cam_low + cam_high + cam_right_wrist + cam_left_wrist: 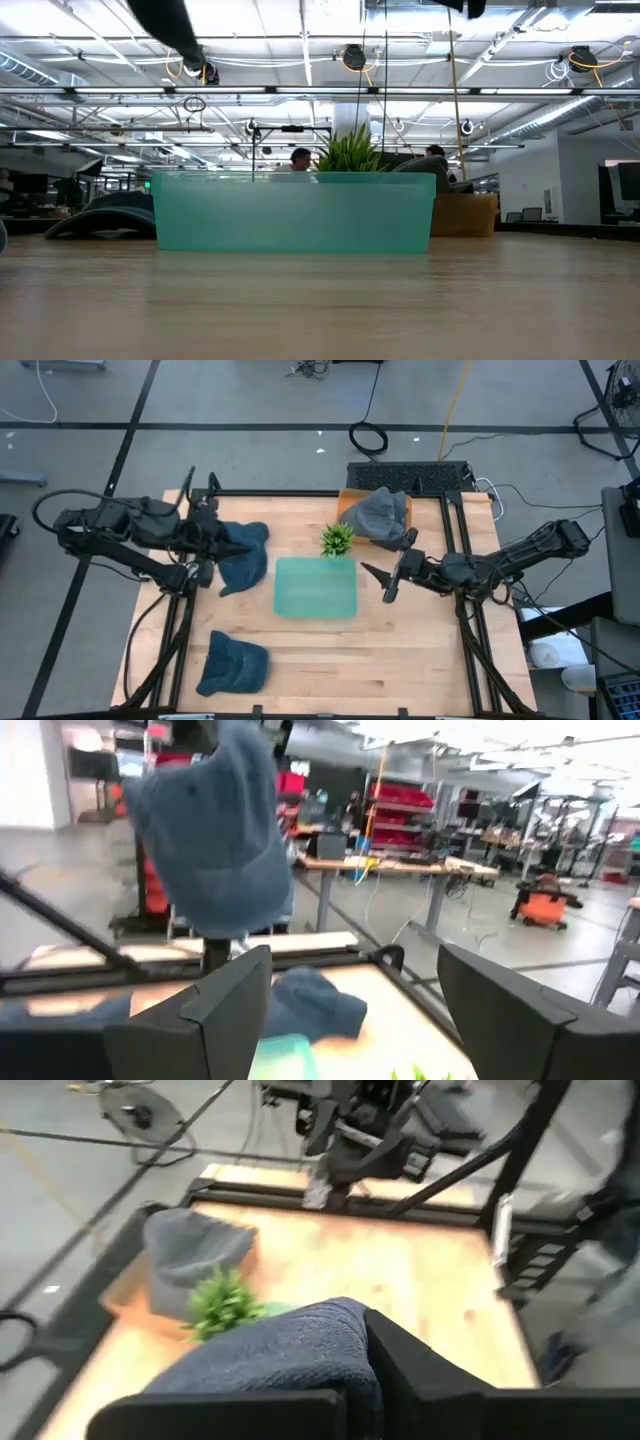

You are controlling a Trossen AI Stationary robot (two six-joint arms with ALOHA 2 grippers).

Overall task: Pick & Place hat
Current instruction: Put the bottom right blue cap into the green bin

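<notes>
My left gripper (226, 548) is shut on a blue hat (215, 830) at the table's far left, and the hat's cloth fills the lower middle of the left wrist view (290, 1350). A second blue hat (310, 1000) lies on the table close by; in the high view the two overlap (245, 555). A third blue hat (232, 663) lies flat at the near left. A grey hat (380, 515) rests on an orange box. My right gripper (383, 584) is open and empty, just right of the teal bin (315, 587). My left gripper pinches a fold of the blue hat's cloth (330, 1345) between its two fingers. The hat hangs below the fingers (215, 830), slack. Its lower end appears clear of the table. Which part of the hat the fingers have, I cannot tell.
A small green plant (337, 540) stands at the bin's far edge and shows above it in the low view (350, 150). The orange box (350, 500) stands at the far right. Bare wood lies near the bin's near side (340, 660). People show in the room behind.
</notes>
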